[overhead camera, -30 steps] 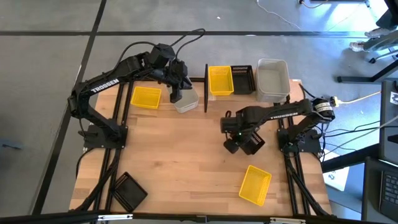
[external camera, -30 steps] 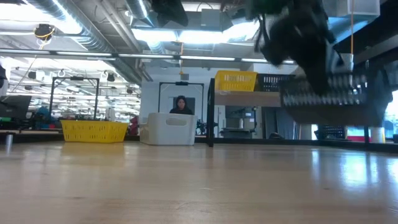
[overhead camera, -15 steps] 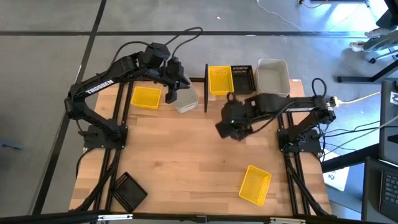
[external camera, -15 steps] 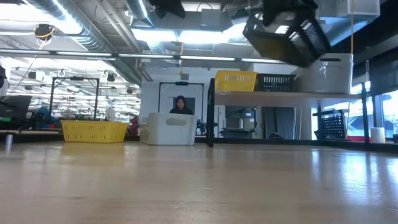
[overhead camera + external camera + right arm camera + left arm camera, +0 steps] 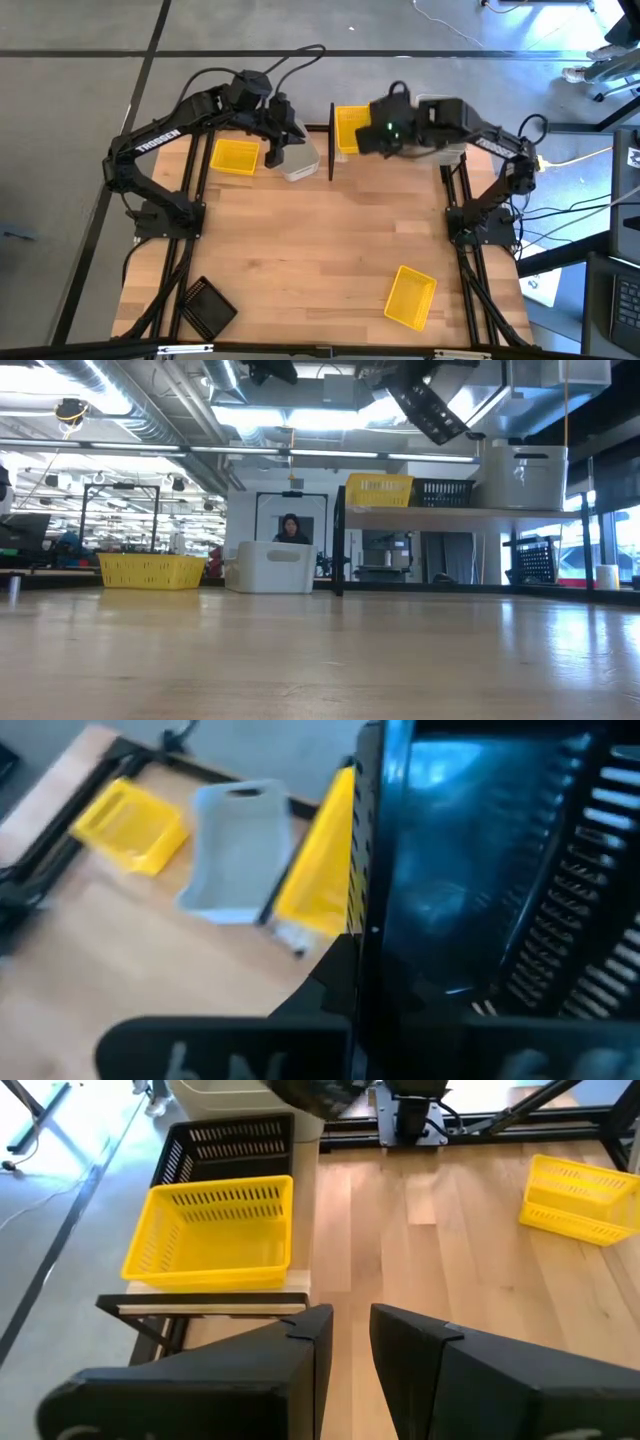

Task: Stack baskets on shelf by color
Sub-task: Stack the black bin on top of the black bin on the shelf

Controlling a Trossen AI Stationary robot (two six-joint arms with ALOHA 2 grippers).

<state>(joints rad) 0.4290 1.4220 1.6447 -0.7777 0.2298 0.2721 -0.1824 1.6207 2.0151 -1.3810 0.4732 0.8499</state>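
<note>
The right tool (image 5: 385, 135) grips a black basket (image 5: 500, 870) above the shelf (image 5: 420, 517), while the left tool (image 5: 283, 140) hovers over a whitish basket (image 5: 300, 163), fingers slightly parted

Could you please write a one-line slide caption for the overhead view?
Right hand carries a black basket above the shelf, while the left hand hovers over the whitish basket.

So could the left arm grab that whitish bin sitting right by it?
Probably yes. The left hand hovers high above the whitish plastic bin on the table, beside the shelf's black post, and nothing lies between them.
</note>
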